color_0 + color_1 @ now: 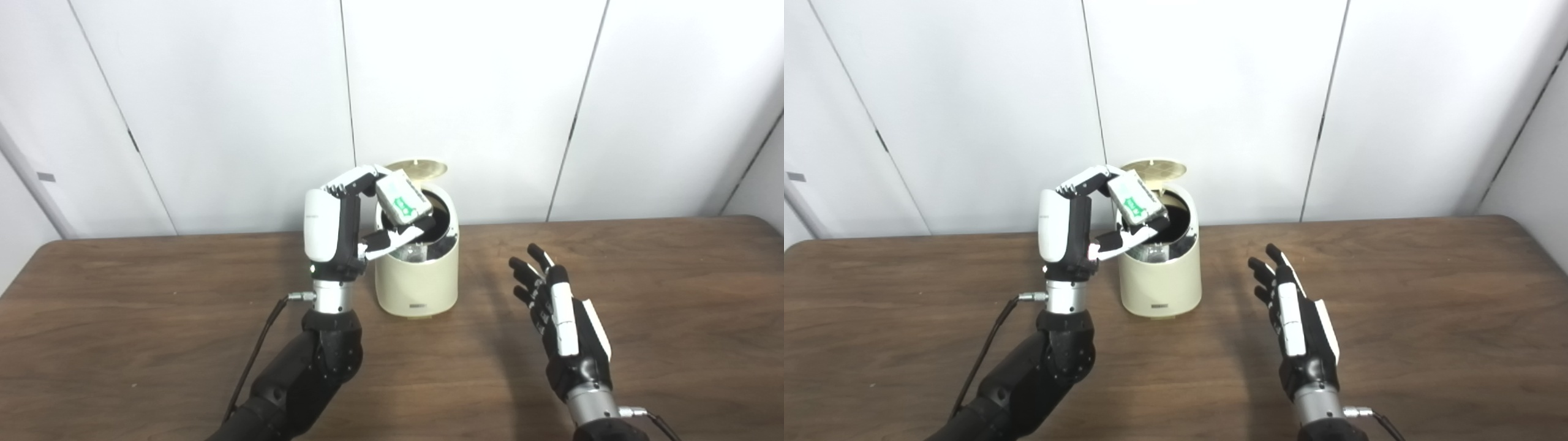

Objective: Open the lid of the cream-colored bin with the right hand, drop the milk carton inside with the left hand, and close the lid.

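The cream-colored bin (416, 278) stood upright on the wooden table (122, 318), near the far edge and about midway along it. Its lid (418, 168) was tipped up at the back, leaving the dark mouth of the bin open toward the cameras.

The left hand (343, 229) was raised just beside the bin's left side, wrist upright, palm toward the bin. Its fingers (355, 179) curled over the top end of the milk carton (402, 202) while the thumb pressed from below, so the carton was pinched between them. The carton, white with green print, was tilted, its lower end over the bin's opening at the left rim. Whether it touched the rim could not be told. A black cable (257, 349) ran from the left wrist down toward the near edge.

The right hand (566, 318) hung over the table to the right of the bin and nearer the front edge, apart from it. Its fingers (530, 275) were stretched out and slightly spread, pointing toward the far edge, holding nothing. It hung well above the wood.

White wall panels (465, 92) stood behind the table.
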